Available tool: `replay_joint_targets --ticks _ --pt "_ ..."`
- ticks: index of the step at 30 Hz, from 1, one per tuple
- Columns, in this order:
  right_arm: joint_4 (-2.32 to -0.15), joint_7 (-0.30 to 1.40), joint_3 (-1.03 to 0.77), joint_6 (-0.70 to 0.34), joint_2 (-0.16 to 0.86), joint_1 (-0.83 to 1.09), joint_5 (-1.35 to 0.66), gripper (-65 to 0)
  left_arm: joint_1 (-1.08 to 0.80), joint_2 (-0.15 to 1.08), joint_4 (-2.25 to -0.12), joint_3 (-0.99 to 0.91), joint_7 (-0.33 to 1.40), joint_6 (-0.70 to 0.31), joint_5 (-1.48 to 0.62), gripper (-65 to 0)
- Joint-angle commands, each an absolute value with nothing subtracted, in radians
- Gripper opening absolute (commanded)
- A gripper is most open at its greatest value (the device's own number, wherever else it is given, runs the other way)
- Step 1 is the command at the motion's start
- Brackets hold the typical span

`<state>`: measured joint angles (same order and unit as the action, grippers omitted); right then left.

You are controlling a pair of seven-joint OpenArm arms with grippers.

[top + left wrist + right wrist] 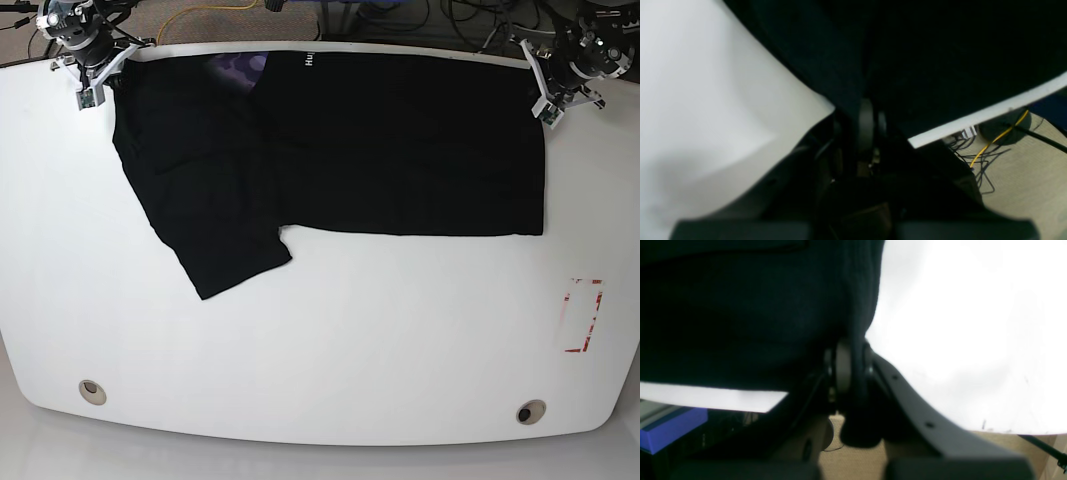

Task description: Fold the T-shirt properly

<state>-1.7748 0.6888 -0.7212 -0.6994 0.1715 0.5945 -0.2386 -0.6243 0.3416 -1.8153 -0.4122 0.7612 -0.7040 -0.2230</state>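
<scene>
White tabletop (pixel 320 340), smooth and rounded at the corners, carries everything. Left gripper (pixel 870 125): jaws pinched shut on black cloth at the table's far edge. Right gripper (pixel 850 368): likewise clamped on a bunched fold at the far edge. Between them the T-shirt (pixel 400 140) lies flat along that far edge, matte black knit, one sleeve panel slanting toward the table's middle. Judgement: keep both corners taut and level so the fold lands straight, without drag wrinkles.
</scene>
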Motion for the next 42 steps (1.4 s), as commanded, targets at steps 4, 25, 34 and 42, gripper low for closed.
replay_joint_targets --ticks 4,25,34,42 --pt "-1.788 0.674 -0.733 -0.698 0.185 0.599 -0.234 -63.7 -0.628 0.367 -1.827 -0.426 0.756 -0.698 -0.216 -59.6" --pt "-1.948 0.68 -0.719 -0.698 0.159 0.607 -0.239 -24.4 -0.591 0.384 -1.903 -0.463 0.756 -0.698 -0.223 -20.4" --pt "-2.02 0.725 -0.674 -0.698 0.137 0.555 -0.234 -24.7 -0.587 0.381 -1.933 -0.522 0.756 -0.698 -0.223 -20.3" --pt "-2.018 0.728 -0.593 -0.698 0.133 0.489 -0.232 -24.9 -0.553 0.377 -1.931 -0.591 0.753 -0.698 -0.225 -20.4"
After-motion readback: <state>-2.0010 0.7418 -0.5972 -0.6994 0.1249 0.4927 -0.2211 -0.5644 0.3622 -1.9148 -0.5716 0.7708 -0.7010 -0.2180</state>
